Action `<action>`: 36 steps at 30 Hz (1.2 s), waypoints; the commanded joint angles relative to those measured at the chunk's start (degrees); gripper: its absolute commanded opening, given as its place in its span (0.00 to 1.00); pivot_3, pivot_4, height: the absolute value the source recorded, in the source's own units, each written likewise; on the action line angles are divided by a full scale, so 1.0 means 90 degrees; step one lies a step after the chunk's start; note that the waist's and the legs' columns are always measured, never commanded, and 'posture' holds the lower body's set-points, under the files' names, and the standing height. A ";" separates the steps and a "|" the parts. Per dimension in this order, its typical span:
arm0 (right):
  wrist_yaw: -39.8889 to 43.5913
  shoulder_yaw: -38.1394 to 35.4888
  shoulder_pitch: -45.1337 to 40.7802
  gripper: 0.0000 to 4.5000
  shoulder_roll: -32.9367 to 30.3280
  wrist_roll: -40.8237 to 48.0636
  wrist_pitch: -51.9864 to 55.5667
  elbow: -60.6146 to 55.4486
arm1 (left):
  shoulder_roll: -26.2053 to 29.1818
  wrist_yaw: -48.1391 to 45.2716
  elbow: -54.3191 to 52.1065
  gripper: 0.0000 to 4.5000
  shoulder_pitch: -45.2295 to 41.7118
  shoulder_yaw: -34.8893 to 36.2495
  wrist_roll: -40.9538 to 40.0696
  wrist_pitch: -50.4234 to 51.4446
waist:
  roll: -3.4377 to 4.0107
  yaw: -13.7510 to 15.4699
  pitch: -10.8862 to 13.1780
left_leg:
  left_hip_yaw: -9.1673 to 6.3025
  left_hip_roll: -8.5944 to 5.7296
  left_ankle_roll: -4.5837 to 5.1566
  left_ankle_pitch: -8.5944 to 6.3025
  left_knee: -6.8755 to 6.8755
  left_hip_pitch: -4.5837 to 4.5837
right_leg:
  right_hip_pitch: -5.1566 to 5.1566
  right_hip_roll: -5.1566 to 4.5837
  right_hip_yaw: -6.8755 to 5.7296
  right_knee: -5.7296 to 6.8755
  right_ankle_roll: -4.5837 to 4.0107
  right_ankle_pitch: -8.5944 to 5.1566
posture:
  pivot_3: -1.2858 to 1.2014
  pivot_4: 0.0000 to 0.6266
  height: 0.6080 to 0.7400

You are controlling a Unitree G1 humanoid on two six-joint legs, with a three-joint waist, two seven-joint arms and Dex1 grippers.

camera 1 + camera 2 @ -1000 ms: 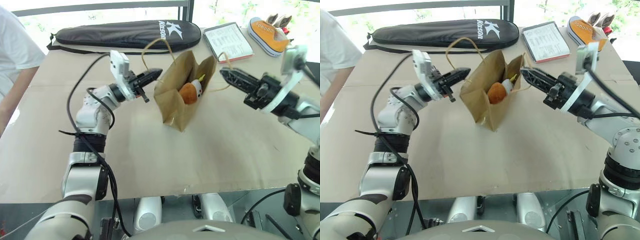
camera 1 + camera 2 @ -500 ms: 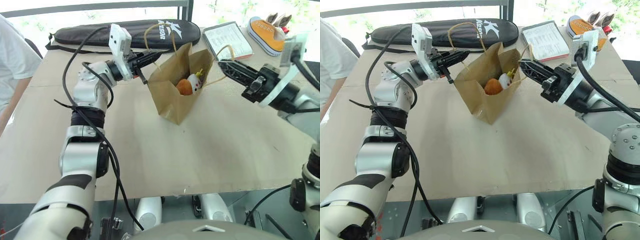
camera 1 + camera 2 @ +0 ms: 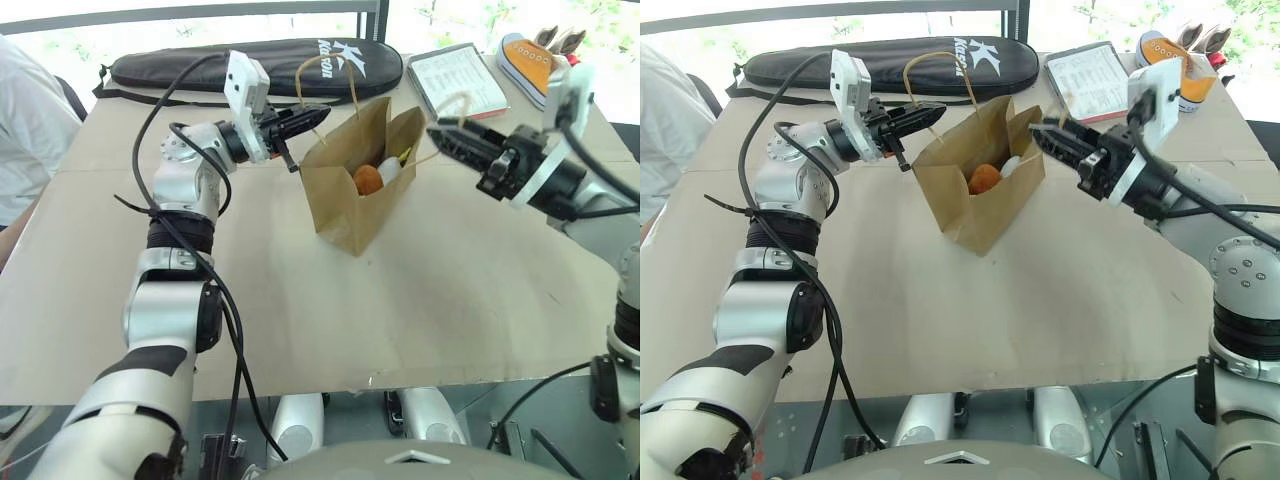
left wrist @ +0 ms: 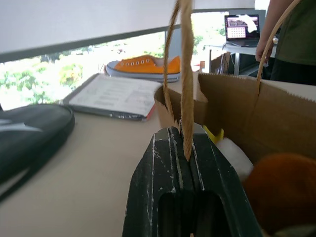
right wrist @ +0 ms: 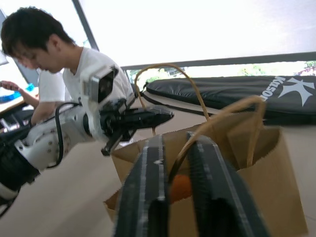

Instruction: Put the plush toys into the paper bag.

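Now: paper bag [image 3: 355, 185] on table [image 3: 430, 300], mouth up, leaning.
Left gripper [image 3: 312, 117] clamped on left handle [image 4: 186, 94].
Right gripper [image 5: 178, 163] parted around right handle [image 5: 232, 116], not pinching.
Bear head [image 3: 368, 179] and chick [image 3: 390, 168] inside, near rim.
Likely risks: bag tipping under one-sided hold; toys rolling out; handle tearing under hard pull.

left hand [image 3: 312, 118] clamped closed, right hand [image 3: 440, 135] fingers parted
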 commanded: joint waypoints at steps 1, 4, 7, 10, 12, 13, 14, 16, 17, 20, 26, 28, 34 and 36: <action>0.0567 -0.0374 0.0261 0.58 -0.0596 -0.0020 0.0003 -0.0492 | 0.0131 -0.0346 -0.0353 0.08 -0.0022 0.0240 -0.0352 0.0308 | 0.0000 -0.0007 0.0000 | -0.0003 -0.0002 0.0000 0.0000 0.0002 -0.0011 | -0.0005 -0.0002 -0.0003 -0.0004 0.0000 0.0000 | 0.52 0.24 1.00; 0.0834 -0.1117 0.0651 0.59 -0.1084 0.0547 0.0144 -0.0602 | 0.0399 -0.0405 -0.0900 0.35 0.0268 0.0437 -0.0660 0.0953 | 0.0000 -0.0027 0.0000 | -0.0007 -0.0001 0.0001 0.0000 0.0007 -0.0013 | -0.0005 -0.0001 -0.0004 -0.0002 0.0000 0.0000 | 0.52 0.24 1.00; 0.1119 -0.1886 0.1288 0.59 -0.1600 0.1075 0.0361 -0.0764 | 0.0766 -0.0502 -0.1913 0.62 0.0875 0.0815 -0.1300 0.1862 | 0.0000 -0.0068 0.0000 | -0.0008 0.0004 0.0000 0.0000 0.0006 -0.0011 | -0.0005 0.0001 -0.0004 0.0001 0.0000 0.0000 | 0.52 0.24 1.00; 0.1167 -0.1896 0.1701 0.53 -0.1737 0.1150 0.0348 -0.0945 | 0.1111 -0.0431 -0.2786 0.93 0.1527 0.1075 -0.1731 0.2540 | 0.0000 -0.0072 0.0000 | -0.0005 0.0018 0.0000 0.0000 0.0000 0.0009 | 0.0004 0.0007 -0.0004 0.0005 0.0000 0.0000 | 0.52 0.24 1.00; 0.1239 -0.1393 0.1860 0.39 -0.1694 0.0707 0.0228 -0.1120 | 0.1340 -0.0443 -0.3407 0.94 0.2166 0.1163 -0.1893 0.2851 | 0.0001 -0.0080 0.0000 | -0.0002 0.0020 0.0000 0.0000 -0.0002 0.0026 | 0.0015 0.0009 -0.0001 0.0012 -0.0001 -0.0001 | 0.52 0.24 1.00; 0.1323 -0.1062 0.1921 0.29 -0.1661 0.0325 0.0101 -0.1202 | 0.1403 -0.0406 -0.3668 0.94 0.2470 0.1164 -0.1893 0.2885 | 0.0002 -0.0086 -0.0002 | 0.0003 0.0021 -0.0001 0.0000 -0.0006 0.0037 | 0.0021 0.0009 0.0003 0.0011 -0.0001 -0.0001 | 0.52 0.24 1.00; 0.1331 -0.0621 0.1896 0.19 -0.1503 -0.0136 -0.0092 -0.1190 | 0.1396 -0.0274 -0.3944 0.94 0.2767 0.1163 -0.1885 0.2893 | 0.0002 -0.0084 -0.0002 | 0.0006 0.0021 -0.0001 -0.0001 -0.0007 0.0051 | 0.0031 0.0008 0.0005 0.0010 -0.0003 -0.0002 | 0.52 0.24 1.00; 0.1381 0.0156 0.1772 0.01 -0.1163 -0.0916 -0.0468 -0.1030 | 0.1282 0.0029 -0.4407 0.94 0.3184 0.1156 -0.1936 0.2953 | 0.0000 -0.0076 -0.0003 | 0.0010 0.0023 -0.0001 0.0000 -0.0003 0.0053 | 0.0031 0.0006 0.0006 0.0010 -0.0004 -0.0003 | 0.52 0.24 1.00; 0.1460 0.0697 0.1655 0.01 -0.1017 -0.1567 -0.0792 -0.0836 | 0.1175 0.0177 -0.4645 0.94 0.3393 0.1067 -0.1871 0.2868 | 0.0002 -0.0059 -0.0002 | 0.0011 0.0023 -0.0001 0.0000 0.0006 0.0049 | 0.0030 0.0005 0.0006 0.0012 -0.0009 -0.0005 | 0.52 0.24 1.00; 0.1610 0.1923 0.1195 0.01 -0.0424 -0.3087 -0.1654 -0.0013 | 0.0812 0.0715 -0.5146 0.94 0.3839 0.0741 -0.1518 0.2566 | -0.0002 -0.0016 -0.0002 | 0.0018 0.0020 -0.0001 0.0000 0.0028 0.0042 | 0.0030 0.0002 0.0009 0.0012 -0.0023 -0.0010 | 0.52 0.24 1.00; 0.1896 0.2797 0.0085 0.01 0.0962 -0.4445 -0.2790 0.1775 | 0.0119 0.1866 -0.5816 0.94 0.4148 0.0393 -0.1092 0.2300 | -0.0004 -0.0024 -0.0004 | 0.0023 0.0011 -0.0001 0.0000 0.0037 0.0034 | 0.0029 0.0003 0.0021 0.0013 -0.0003 0.0004 | 0.52 0.24 1.00; 0.2103 0.2894 -0.0043 0.01 0.1203 -0.4635 -0.2955 0.2016 | 0.0029 0.2004 -0.5971 0.94 0.4197 0.0302 -0.1062 0.2322 | -0.0004 -0.0016 -0.0004 | 0.0018 0.0014 -0.0002 0.0000 0.0032 0.0034 | 0.0028 0.0008 0.0018 0.0016 -0.0004 0.0005 | 0.52 0.24 1.00; 0.2372 0.2906 -0.0161 0.01 0.1688 -0.4954 -0.3106 0.2310 | -0.0104 0.2370 -0.6111 0.94 0.4195 -0.0073 -0.0680 0.2045 | -0.0003 -0.0020 -0.0004 | 0.0012 0.0016 -0.0002 0.0000 0.0012 0.0037 | 0.0026 0.0009 0.0011 0.0015 -0.0005 0.0005 | 0.52 0.24 1.00; 0.2377 0.2843 -0.0158 0.01 0.1858 -0.5000 -0.3136 0.2372 | -0.0312 0.2726 -0.6115 0.94 0.4163 -0.0262 -0.0311 0.1693 | -0.0003 -0.0021 -0.0004 | 0.0015 0.0016 -0.0002 0.0000 0.0014 0.0037 | 0.0027 0.0009 0.0013 0.0015 -0.0005 0.0005 | 0.52 0.24 1.00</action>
